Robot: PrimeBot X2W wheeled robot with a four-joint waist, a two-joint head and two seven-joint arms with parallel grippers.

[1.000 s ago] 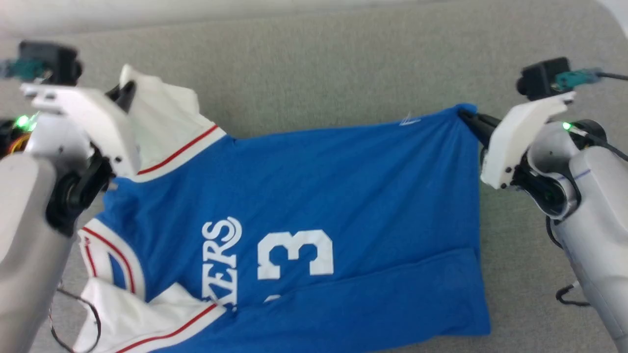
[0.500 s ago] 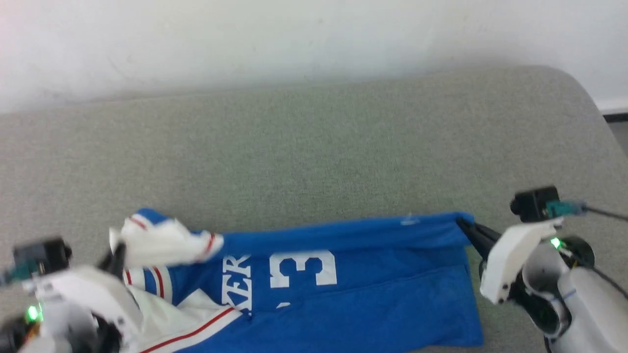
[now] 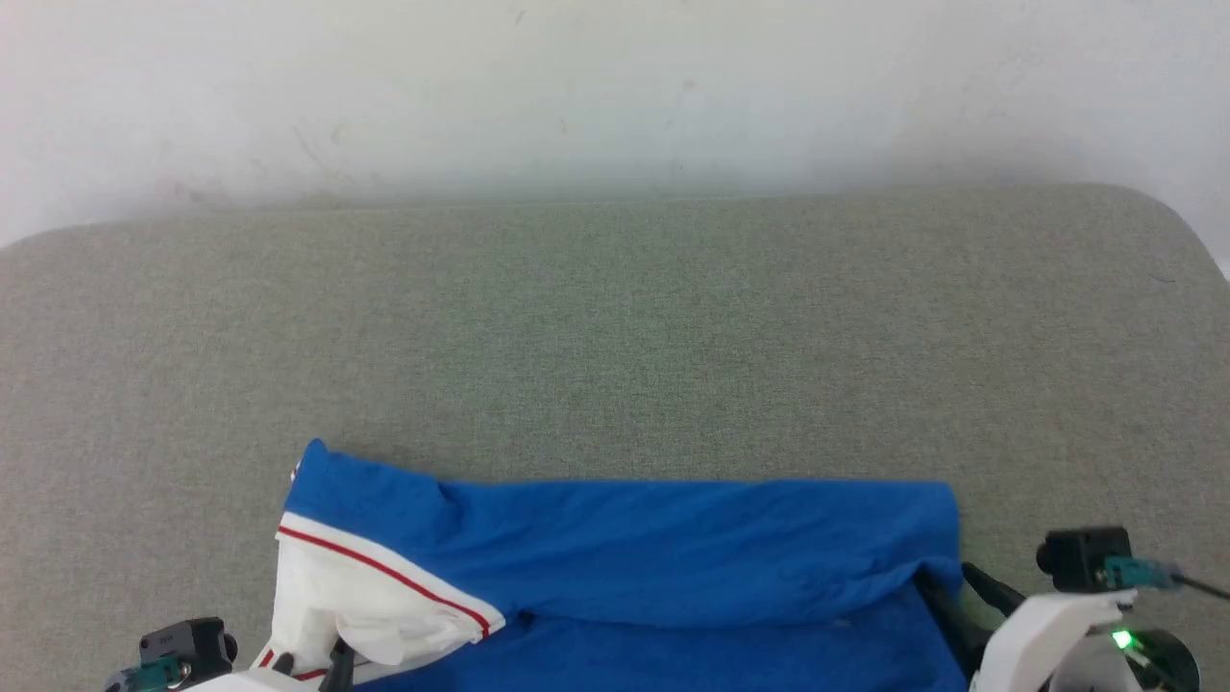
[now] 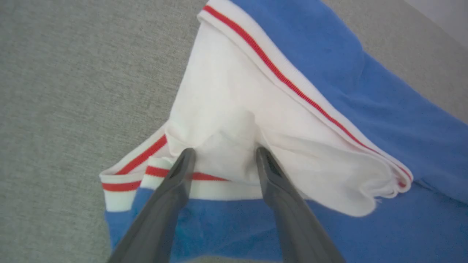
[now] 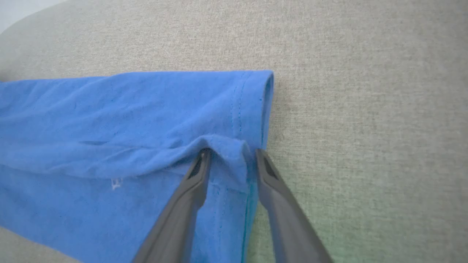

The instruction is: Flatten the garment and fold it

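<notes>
The royal-blue garment lies on the grey cushion along the bottom of the head view. It is folded over itself, so the lettering and number are hidden. Its white sleeve with red-striped trim sits at the left end. My left gripper is open, its fingers straddling the bunched white sleeve. My right gripper is open too, with a small hump of the blue hem corner between its fingers. In the head view the left gripper and right gripper sit at the garment's two near corners.
The grey fabric cushion stretches wide beyond the garment, up to a white wall. Its rounded right corner curves down at the far right. My wrist cameras stick up at the bottom corners.
The head camera has tilted up. Both grippers carried the garment's far edge towards me, folding it over the lettering. Their fingers, earlier shut on the cloth, now stand apart.
</notes>
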